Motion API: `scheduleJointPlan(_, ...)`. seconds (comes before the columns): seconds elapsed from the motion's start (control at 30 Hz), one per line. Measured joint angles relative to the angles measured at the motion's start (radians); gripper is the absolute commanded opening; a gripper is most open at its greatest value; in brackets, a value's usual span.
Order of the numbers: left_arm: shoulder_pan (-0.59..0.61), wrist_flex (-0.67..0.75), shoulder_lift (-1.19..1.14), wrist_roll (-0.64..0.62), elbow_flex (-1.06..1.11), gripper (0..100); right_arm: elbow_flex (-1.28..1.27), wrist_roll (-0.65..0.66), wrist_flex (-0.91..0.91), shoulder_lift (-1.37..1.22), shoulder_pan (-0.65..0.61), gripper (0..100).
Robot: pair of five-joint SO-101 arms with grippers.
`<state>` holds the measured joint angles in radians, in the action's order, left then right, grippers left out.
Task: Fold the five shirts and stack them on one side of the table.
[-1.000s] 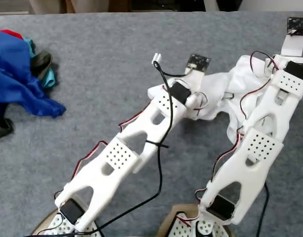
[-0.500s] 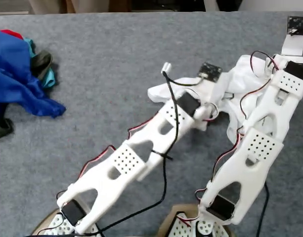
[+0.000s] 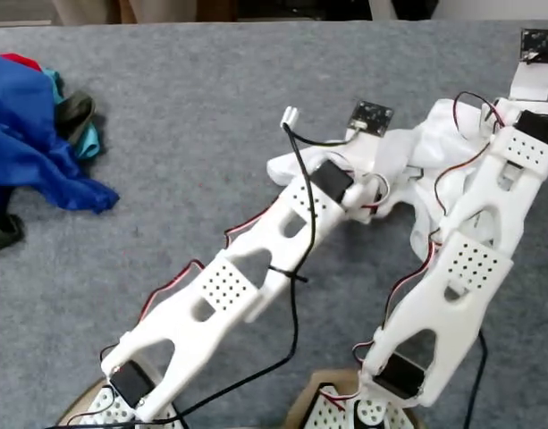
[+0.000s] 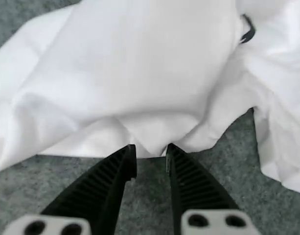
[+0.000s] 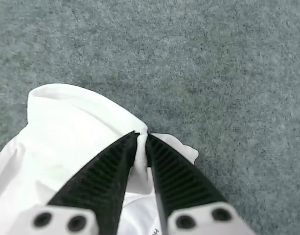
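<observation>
The white shirt [image 3: 425, 134] lies crumpled at two o'clock on the table [image 3: 211, 80]. The right gripper [image 5: 141, 139] pinches its edge, while the left gripper [image 4: 150, 152] sits narrowly parted at a fold, holding nothing. Closing short, it could miss the cloth, so the shirt would drag lopsided.

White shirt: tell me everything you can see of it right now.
The white shirt is thin cloth with some small dark marks, crumpled and unfolded. It lies on the grey table, toward the right of the high view, partly under both arms. The right gripper pinches a rounded edge between its fingers. The left gripper sits with its fingers slightly apart at a folded corner.
</observation>
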<state>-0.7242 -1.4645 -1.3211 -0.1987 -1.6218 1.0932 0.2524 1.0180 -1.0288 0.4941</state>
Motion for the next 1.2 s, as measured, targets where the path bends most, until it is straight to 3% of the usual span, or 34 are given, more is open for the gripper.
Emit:
scheduleJointPlan(0.8, -0.051, -0.018, 0.000, -0.002, 0.000, 12, 0.000, 0.000, 0.000, 0.000, 0.000, 0.5)
scheduleJointPlan(1.2, -0.028, 0.120, -0.075, -0.002, 0.000, 11, -0.002, 0.000, 0.000, 0.000, 0.000, 0.5)
